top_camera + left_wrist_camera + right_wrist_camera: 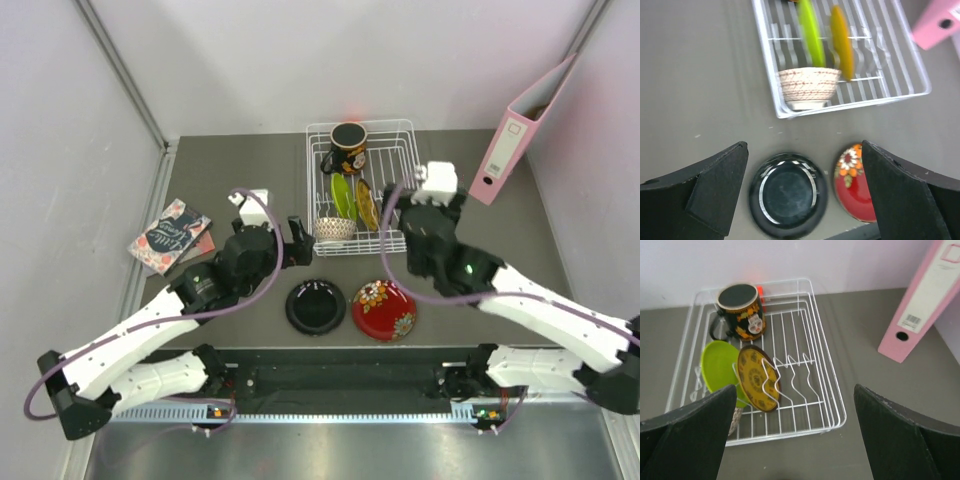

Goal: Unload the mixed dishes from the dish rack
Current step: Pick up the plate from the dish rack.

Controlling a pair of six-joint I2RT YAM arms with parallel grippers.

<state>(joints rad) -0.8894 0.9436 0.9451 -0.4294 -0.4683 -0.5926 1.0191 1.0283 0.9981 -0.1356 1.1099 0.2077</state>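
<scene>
I judge the job is partway through. The black plate (316, 306) and red plate (384, 309) lie flat side by side at lower centre of the top view. The green plate (342, 196), yellow plate (367, 203), bowl (334, 229) and mug (347, 148) sit in the rack (392, 165) at upper centre. Both grippers are empty, fingers spread wide: the left gripper (804, 146) beside the rack's lower-left corner near the bowl, the right gripper (795, 390) at its lower-right corner. Next I'd take the bowl by its rim with the left, or pinch the yellow plate's top edge between the wires. The table (500, 230) is matte dark grey, boxed by pale walls. A binder (520, 125) leans at upper right and a book (170, 236) lies at left.
</scene>
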